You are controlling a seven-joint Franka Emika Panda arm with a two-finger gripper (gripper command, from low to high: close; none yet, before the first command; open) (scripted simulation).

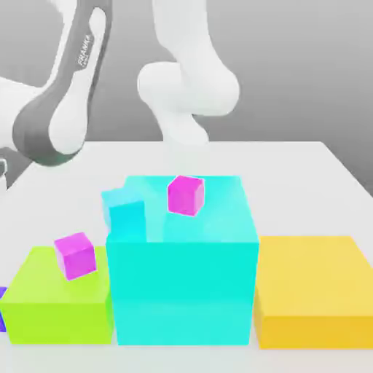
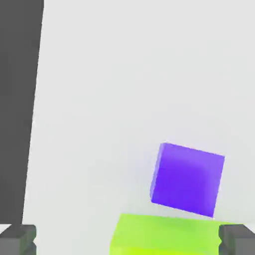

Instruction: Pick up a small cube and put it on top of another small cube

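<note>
The small cube (image 2: 187, 179) is deep blue-violet and rests on the white table, right beside the edge of a lime-green block (image 2: 164, 234). In the exterior view just a sliver of this small cube (image 1: 1, 309) peeks in at the left edge, next to the lime block (image 1: 62, 299). My gripper (image 2: 127, 241) hangs above the table near the cube, open, and its two dark fingertips (image 2: 17, 239) stand far apart with nothing held between them. The cube lies off to one side of the gap, not between the fingers.
A tall cyan block (image 1: 186, 284) stands in the middle, with a yellow block (image 1: 313, 291) on the exterior view's right. One magenta small cube (image 1: 186, 195) sits on the cyan block, another (image 1: 75, 255) on the lime block. A cyan small cube (image 1: 125, 213) sits beside them.
</note>
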